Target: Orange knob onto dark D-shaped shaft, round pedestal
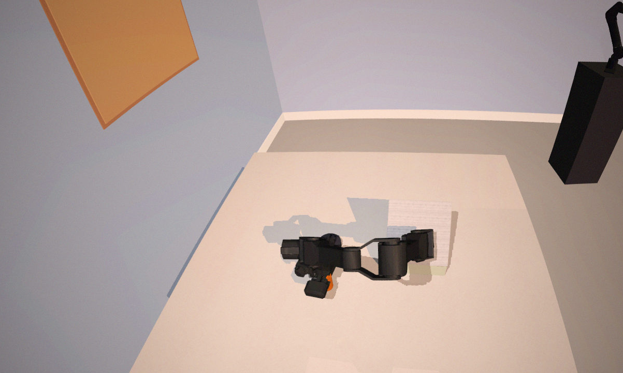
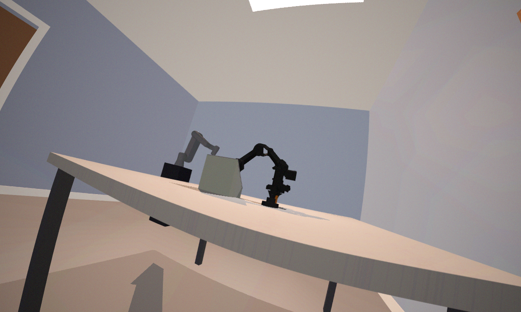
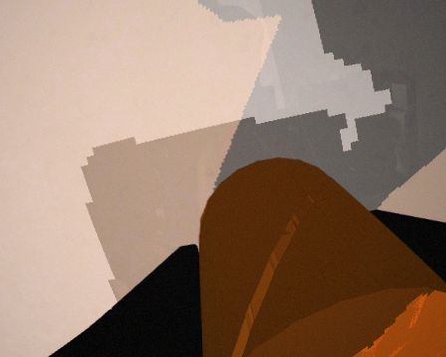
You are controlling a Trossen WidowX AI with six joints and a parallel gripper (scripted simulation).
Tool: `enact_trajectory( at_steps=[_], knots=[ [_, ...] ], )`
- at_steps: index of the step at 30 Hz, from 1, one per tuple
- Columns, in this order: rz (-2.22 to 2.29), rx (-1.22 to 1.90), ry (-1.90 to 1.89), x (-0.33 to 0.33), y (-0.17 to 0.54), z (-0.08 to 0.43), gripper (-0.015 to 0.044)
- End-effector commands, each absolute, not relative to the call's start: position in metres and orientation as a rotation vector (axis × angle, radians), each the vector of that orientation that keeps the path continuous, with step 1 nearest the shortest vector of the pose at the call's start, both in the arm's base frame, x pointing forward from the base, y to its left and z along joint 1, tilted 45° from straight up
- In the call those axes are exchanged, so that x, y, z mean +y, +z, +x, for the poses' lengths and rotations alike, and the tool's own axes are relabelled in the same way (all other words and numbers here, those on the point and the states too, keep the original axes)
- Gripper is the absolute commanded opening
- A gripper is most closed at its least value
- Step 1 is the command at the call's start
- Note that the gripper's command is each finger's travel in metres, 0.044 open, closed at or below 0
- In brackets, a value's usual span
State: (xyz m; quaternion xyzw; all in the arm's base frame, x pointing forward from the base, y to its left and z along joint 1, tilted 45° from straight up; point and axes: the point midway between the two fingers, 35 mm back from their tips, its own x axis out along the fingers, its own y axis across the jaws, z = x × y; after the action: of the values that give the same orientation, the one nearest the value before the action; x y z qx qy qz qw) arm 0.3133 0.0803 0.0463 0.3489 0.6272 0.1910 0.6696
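The orange knob (image 1: 330, 284) (image 2: 276, 199) (image 3: 282, 198) stands upright on the table; its lit top shows at the bottom right of the wrist view, with its hole out of frame. My gripper (image 3: 282, 246) points down around it, one black finger against each side, shut on the knob. In the top view the arm covers most of the knob and the fingertips. The dark round pedestal (image 2: 270, 204) sits on the table in front of the knob in the exterior view. Its shaft blends with the dark gripper there, and I cannot make out its flat side.
A pale box (image 2: 219, 176) stands beside the arm's base end on the table (image 1: 258, 333) (image 2: 331, 240). Another arm stands on a black block (image 1: 587, 120) (image 2: 175, 171) beyond the table. Arm shadows fall across the tabletop near the knob.
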Motion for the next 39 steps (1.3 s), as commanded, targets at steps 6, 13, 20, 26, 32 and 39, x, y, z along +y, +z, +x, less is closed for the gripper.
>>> enact_trajectory(
  at_steps=[6, 13, 20, 26, 32, 39],
  knots=[
    [0.786, 1.416, 0.420, 0.059, 0.063, 0.315, 0.0000],
    [0.781, 1.419, 0.415, 0.026, 0.093, 0.312, 0.0000],
    [0.785, 1.419, 0.419, -0.004, 0.127, 0.301, 0.0000],
    [0.790, 1.418, 0.424, -0.017, 0.144, 0.294, 0.0000],
    [0.789, 1.418, 0.423, -0.023, 0.135, 0.297, 0.0000],
    [0.787, 1.418, 0.420, -0.035, 0.117, 0.303, 0.0000]
  ],
)
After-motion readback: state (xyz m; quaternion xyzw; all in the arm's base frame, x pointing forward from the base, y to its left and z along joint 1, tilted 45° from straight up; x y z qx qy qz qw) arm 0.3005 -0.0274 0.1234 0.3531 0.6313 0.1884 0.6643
